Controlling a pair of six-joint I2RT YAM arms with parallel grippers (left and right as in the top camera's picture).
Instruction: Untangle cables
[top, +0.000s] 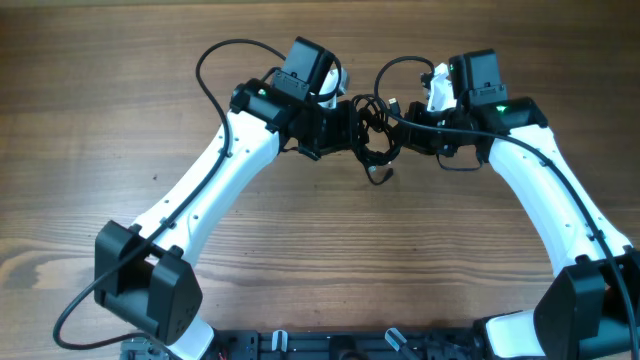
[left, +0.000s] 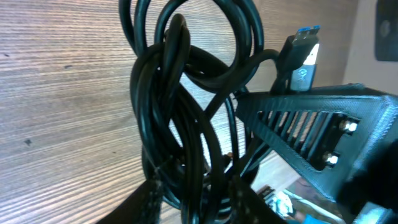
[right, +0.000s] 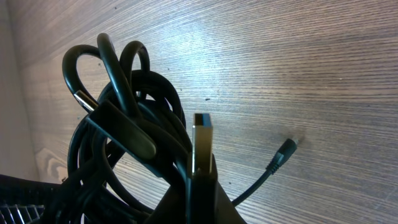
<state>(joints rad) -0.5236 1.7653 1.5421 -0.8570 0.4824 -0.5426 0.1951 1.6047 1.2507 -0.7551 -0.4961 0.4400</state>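
The cables (top: 372, 128) are a knotted black bundle held above the wooden table between my two grippers. My left gripper (top: 347, 128) is closing on several strands; in the left wrist view the cable loops (left: 186, 93) rise from its jaws (left: 199, 198). A USB plug with a blue insert (left: 303, 53) sticks up beside them. My right gripper (top: 408, 130) is shut on a flat metal USB plug (right: 202, 146) at its fingertips (right: 202, 186), with the cable bundle (right: 118, 124) just to its left. A small round plug end (right: 286, 149) trails over the table.
The wooden table (top: 300, 250) lies below. A loose cable end (top: 378, 172) hangs under the bundle. The right gripper's slotted black finger (left: 323, 134) shows close to the bundle in the left wrist view. Thicker arm wires (top: 215, 60) loop behind each wrist.
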